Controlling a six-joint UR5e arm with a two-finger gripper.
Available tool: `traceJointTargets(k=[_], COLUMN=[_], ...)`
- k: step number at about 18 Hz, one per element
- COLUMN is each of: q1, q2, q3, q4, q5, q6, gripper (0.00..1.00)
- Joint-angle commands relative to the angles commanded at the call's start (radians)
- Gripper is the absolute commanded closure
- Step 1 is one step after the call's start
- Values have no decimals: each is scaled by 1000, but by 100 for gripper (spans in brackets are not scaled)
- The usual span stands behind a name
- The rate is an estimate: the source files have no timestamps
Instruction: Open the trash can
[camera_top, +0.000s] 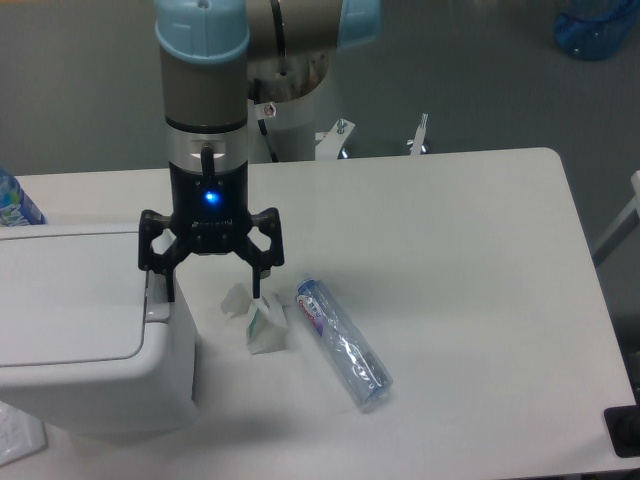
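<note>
Nearest to me, at the left front of the white surface (450, 250), stands the trash can (85, 340), a big white box with rounded corners. Its flat lid (65, 295) lies shut on top, and a small grey latch tab (153, 300) sits at the right edge of the lid. Just to the right of the can lies a small white paper carton (262, 328), and beside that a clear plastic bottle (343, 343) lies on its side, pointing diagonally toward the front right.

Above these, the gripper (212, 292) hangs with its two black fingers (256, 275) spread wide apart and holding nothing. The left one is just over the latch tab, at the can's right edge; if it touches the tab I cannot tell. The right one is above the carton. A blue light shines on the gripper body. Behind, the grey arm (205, 90) rises straight up.
</note>
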Motion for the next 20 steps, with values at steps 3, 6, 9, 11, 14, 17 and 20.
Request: traceJointTargets(k=[3, 6, 9, 11, 14, 17, 20], q1=[0, 0, 0, 0, 12, 43, 81], q2=[-3, -3, -2, -6, -9, -21, -20], q3=[0, 2, 23, 52, 78, 101, 107], q4=[0, 0, 2, 0, 2, 5, 5], q5=[0, -2, 0, 3, 8, 14, 72], q6=[0, 0, 2, 2, 14, 15, 67], gripper=[0, 0, 0, 0, 0, 0, 0])
